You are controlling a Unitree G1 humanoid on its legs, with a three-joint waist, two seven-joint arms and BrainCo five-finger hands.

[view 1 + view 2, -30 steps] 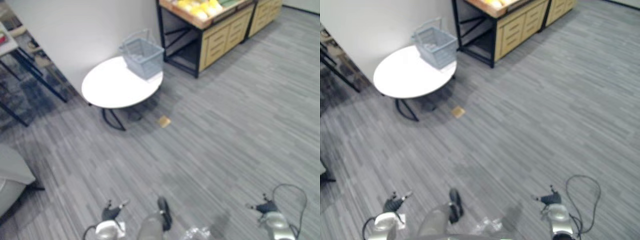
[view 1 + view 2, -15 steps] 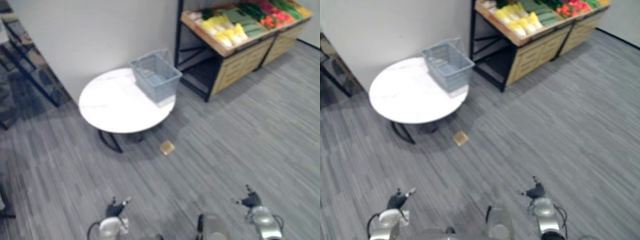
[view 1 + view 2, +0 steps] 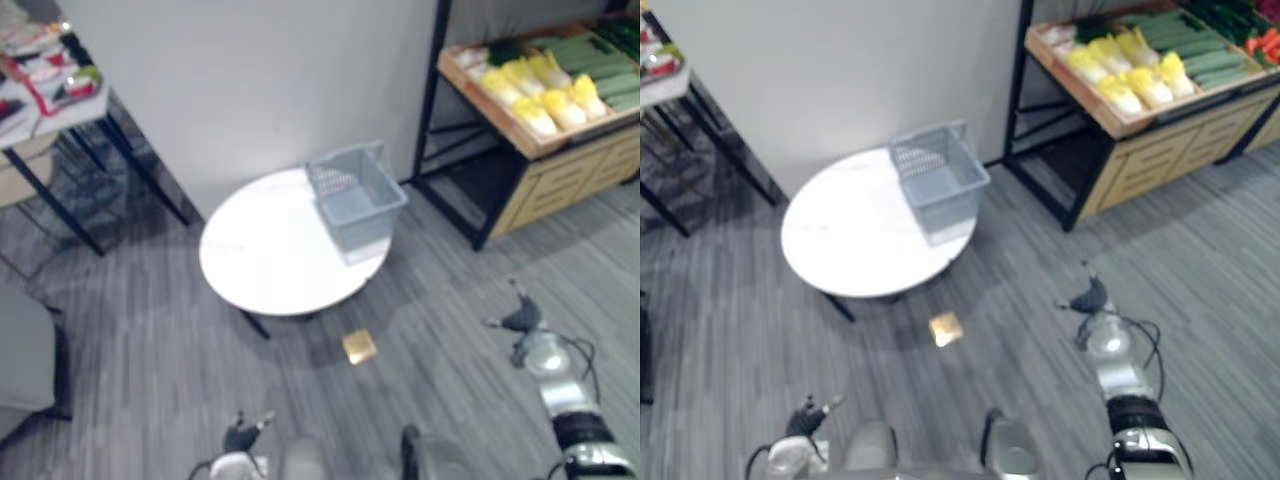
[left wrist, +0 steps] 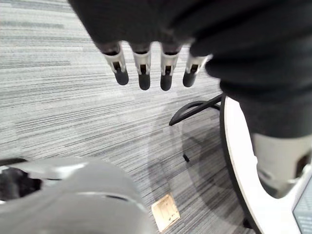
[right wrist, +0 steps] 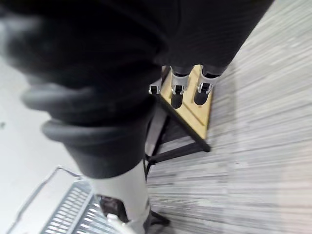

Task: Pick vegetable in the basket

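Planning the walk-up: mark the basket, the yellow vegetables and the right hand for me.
basket (image 3: 948, 210), right eye view, on its near side wall.
yellow vegetables (image 3: 1130, 78), right eye view, middle of the yellow row.
right hand (image 3: 1091, 298), right eye view, on the hand's dark back.

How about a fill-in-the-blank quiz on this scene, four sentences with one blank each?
1. The grey basket stands on a round table whose top is ____.
2. On the wooden stand, the leafy heads between the basket and the long green vegetables are ____.
3. The small tan square lies on the ____.
4. The right hand, fingers straight, holds ____.
Missing words: white; yellow; floor; nothing.
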